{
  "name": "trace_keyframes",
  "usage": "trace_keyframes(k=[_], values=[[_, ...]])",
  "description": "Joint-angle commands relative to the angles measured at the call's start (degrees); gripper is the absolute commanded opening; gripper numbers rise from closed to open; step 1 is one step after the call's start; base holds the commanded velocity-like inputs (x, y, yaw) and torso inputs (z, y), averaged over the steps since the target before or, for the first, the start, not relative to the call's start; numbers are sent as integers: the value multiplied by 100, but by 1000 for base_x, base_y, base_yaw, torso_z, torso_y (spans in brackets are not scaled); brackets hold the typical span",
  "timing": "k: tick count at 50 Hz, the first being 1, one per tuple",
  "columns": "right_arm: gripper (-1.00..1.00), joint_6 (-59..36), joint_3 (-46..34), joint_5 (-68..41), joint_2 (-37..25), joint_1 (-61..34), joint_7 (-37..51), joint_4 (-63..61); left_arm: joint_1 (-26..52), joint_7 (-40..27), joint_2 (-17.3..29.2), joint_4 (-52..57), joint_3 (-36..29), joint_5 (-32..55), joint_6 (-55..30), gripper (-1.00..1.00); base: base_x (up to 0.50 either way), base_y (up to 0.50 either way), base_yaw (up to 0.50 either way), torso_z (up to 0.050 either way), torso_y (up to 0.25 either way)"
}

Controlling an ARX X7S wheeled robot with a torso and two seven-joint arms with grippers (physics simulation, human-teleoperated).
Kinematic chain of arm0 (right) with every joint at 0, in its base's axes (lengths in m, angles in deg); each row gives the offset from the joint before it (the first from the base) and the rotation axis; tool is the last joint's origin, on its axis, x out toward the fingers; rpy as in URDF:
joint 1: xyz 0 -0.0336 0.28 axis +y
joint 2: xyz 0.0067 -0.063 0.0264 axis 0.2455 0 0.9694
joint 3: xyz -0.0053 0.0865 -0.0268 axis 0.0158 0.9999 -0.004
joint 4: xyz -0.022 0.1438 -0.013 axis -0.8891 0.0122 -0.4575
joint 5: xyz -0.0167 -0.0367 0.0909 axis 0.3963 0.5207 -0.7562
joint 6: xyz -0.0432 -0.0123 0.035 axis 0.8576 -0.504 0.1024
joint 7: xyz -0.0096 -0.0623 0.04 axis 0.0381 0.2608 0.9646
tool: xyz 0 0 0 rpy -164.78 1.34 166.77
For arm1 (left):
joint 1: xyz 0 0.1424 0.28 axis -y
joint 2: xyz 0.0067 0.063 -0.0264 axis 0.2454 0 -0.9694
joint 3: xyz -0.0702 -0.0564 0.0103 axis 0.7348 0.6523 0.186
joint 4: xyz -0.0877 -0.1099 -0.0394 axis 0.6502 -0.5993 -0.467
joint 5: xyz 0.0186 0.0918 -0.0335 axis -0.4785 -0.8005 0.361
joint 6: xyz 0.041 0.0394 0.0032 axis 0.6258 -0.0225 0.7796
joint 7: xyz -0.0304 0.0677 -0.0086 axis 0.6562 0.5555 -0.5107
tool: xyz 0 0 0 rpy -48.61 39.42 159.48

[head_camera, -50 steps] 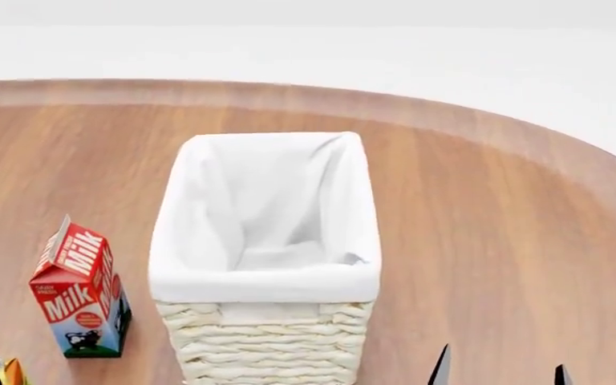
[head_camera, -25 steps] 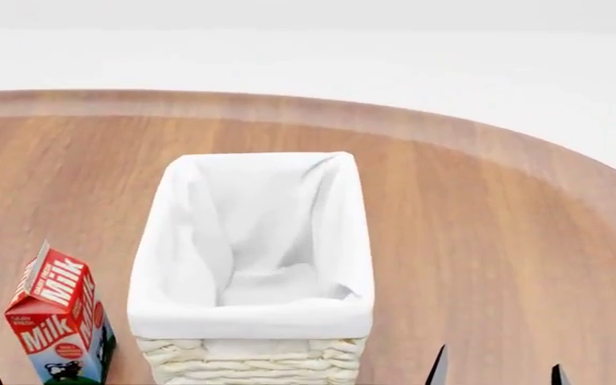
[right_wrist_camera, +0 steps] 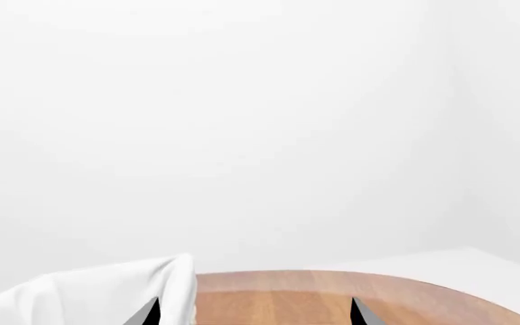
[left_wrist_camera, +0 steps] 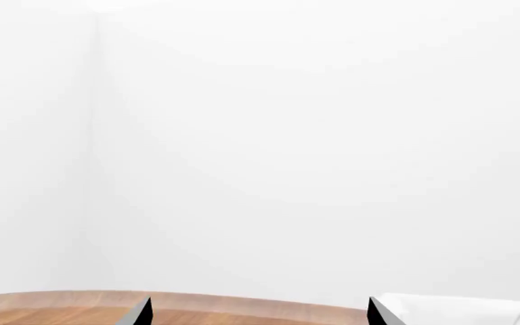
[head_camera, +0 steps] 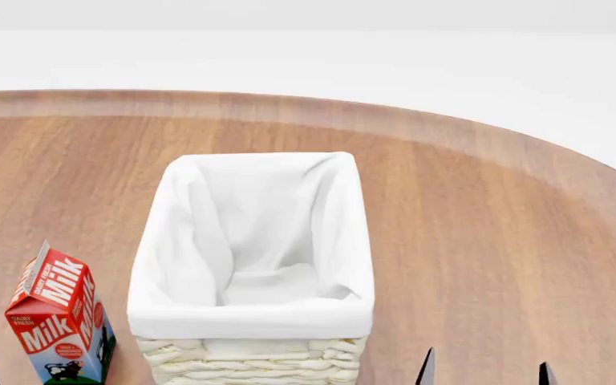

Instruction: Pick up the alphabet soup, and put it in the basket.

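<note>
Search stage, before any grasp. The head view shows the basket (head_camera: 253,265) standing upright near the middle of the round wooden desk (head_camera: 500,233), its white cloth lining folded over the rim. The lining sags into folds inside; nothing else shows within, so the basket appears empty, though its floor nearest the camera is hidden by the front rim. A milk carton (head_camera: 57,321) stands just beside the basket on the robot's left, apart from it.

The soup can shows in none of the three views; its place cannot be told, and it is judged to lie outside the frame, possibly nearer the robot below the head view's lower edge.

Both grippers sit low at the near edge. The right gripper (head_camera: 484,373) shows two dark fingertips set well apart, holding nothing; the right wrist view confirms the spread. The left gripper (left_wrist_camera: 257,313) shows likewise spread tips in its wrist view, with nothing between them; only one tip appears in the head view.

Judged next: bring the can into view, probably by tilting the head down, then choose the nearer arm and approach with its fingers spread.
</note>
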Motion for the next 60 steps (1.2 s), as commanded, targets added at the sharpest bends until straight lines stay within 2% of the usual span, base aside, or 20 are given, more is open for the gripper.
trace_keyframes(k=[1,5,10,16,21,28,42,60], values=[[100,-63,-10,6,-121,-31,-47,18,37,-21,11,-49,-6,21,-1,100,0,0,0,0,0],[100,-211,-9,-153,-266,-33,-141,-64,29,-34,19,-38,-4,23,-9,100,0,0,0,0,0],[100,-363,-282,165,-552,-33,-422,-213,12,-49,29,5,-6,20,-34,100,0,0,0,0,0],[100,-383,-475,-243,-798,-16,-909,-351,5,-58,44,-11,-10,13,-7,100,0,0,0,0,0],[100,-316,-778,-1119,-1179,13,-1819,-514,-26,-76,58,27,-4,15,-17,100,0,0,0,0,0],[100,-261,-993,-1625,-1440,91,-2415,-725,-41,-101,61,92,-17,-2,-57,100,0,0,0,0,0],[100,-280,-1401,-1827,-1697,162,-3077,-945,-43,-134,69,127,-44,-22,-86,100,0,0,0,0,0],[100,-147,-1879,-1259,-1902,417,-3589,-1215,-29,-154,100,120,-66,-14,-80,100,0,0,0,0,0]])
